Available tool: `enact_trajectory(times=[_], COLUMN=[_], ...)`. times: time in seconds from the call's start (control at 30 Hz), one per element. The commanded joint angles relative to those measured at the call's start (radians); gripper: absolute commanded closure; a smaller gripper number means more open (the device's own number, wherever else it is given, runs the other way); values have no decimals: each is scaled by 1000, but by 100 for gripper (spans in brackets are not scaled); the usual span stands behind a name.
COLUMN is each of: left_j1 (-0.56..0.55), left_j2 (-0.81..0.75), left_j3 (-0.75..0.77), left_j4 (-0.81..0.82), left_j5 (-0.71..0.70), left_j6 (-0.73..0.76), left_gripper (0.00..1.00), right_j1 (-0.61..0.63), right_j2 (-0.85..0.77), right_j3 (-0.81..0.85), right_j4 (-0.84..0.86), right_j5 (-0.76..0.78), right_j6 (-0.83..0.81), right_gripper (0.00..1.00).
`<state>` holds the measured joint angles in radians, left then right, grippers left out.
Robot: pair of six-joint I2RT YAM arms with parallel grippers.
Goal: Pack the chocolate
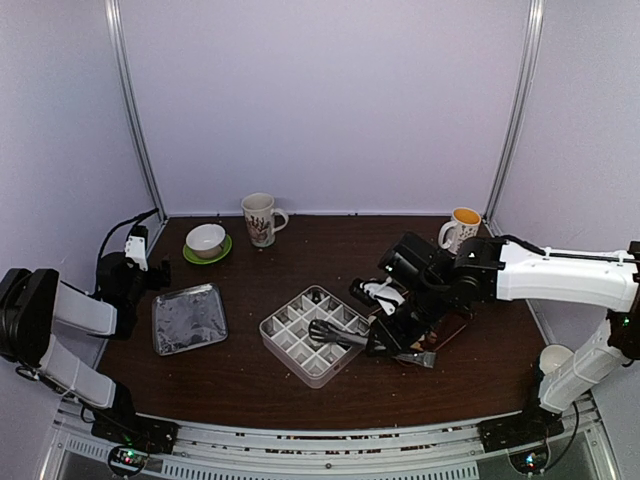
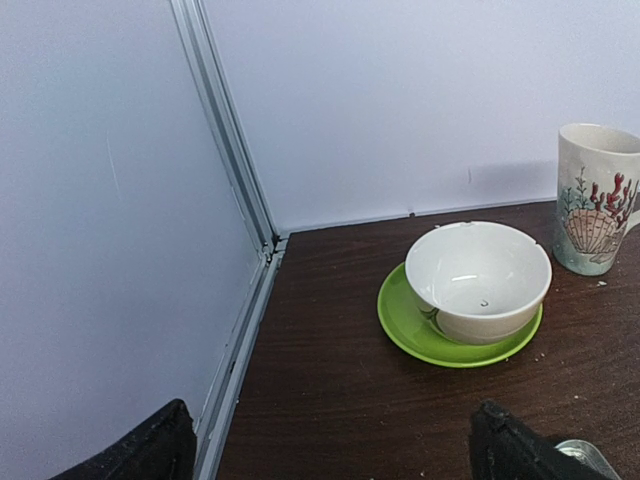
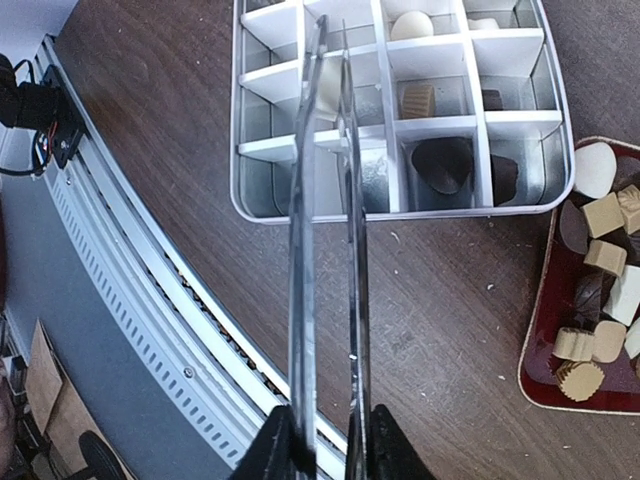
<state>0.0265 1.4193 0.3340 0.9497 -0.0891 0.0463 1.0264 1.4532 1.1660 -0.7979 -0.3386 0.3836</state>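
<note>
**Placement over the divided box: right tool on tongs, left tool idle**

Your right tool [image 3: 330, 450] is clenched on the handle end of the tongs [image 3: 300, 250]. Their two blades reach out over the near rim of the divided box [image 3: 255, 205], and the tips stand above a cell in its left half. A pale shape shows between the tips. It may be a white piece, but the blades hide too much to say whether it is gripped or already lying in the cell.

Your left tool [image 2: 330, 448] is released, jaws wide. It is parked well away, facing the bowl [image 2: 478, 275] on its green saucer [image 2: 400, 320], with the mug [image 2: 597, 195] beside them.

The chocolate [image 3: 605, 260] lies mostly heaped on the red tray [image 3: 535, 350], on the worktop [image 3: 450, 290] just beside the box's right corner. A few pieces already sit in cells: a tan cup [image 3: 419, 100], a dark piece [image 3: 443, 163] and a white dome [image 3: 411, 25].

To do this step well, centre the tips over one empty cell, clear of the white dividers. Lower them before easing the squeeze, so the piece drops straight rather than bouncing into a neighbouring cell. Keep the blades level with each other.

Orientation: the pieces are compact, and none shows a marked long axis. The tan cup appears to sit upright, and the dark piece leans against its divider. The heap itself runs along the tray's edge, roughly parallel to the tongs.
</note>
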Motion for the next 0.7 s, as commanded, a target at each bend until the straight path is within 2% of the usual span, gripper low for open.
enact_trajectory(times=[0.0, 0.2, 0.47, 0.67], left_j1=[9, 9, 8, 9], left_j2=[6, 6, 7, 6], left_j3=[0, 0, 1, 2], left_j4=[55, 56, 55, 55], left_j5=[-1, 0, 0, 1], left_j6=[-4, -4, -3, -4], left_gripper=[2, 2, 2, 2], right_j1=[8, 8, 6, 5], right_j2=[4, -10, -58, -153], right_j3=[42, 64, 72, 24], right_j4=[-3, -20, -42, -44], right_j5=[28, 51, 117, 231], right_j6=[-33, -43, -44, -12], right_gripper=[70, 65, 65, 67])
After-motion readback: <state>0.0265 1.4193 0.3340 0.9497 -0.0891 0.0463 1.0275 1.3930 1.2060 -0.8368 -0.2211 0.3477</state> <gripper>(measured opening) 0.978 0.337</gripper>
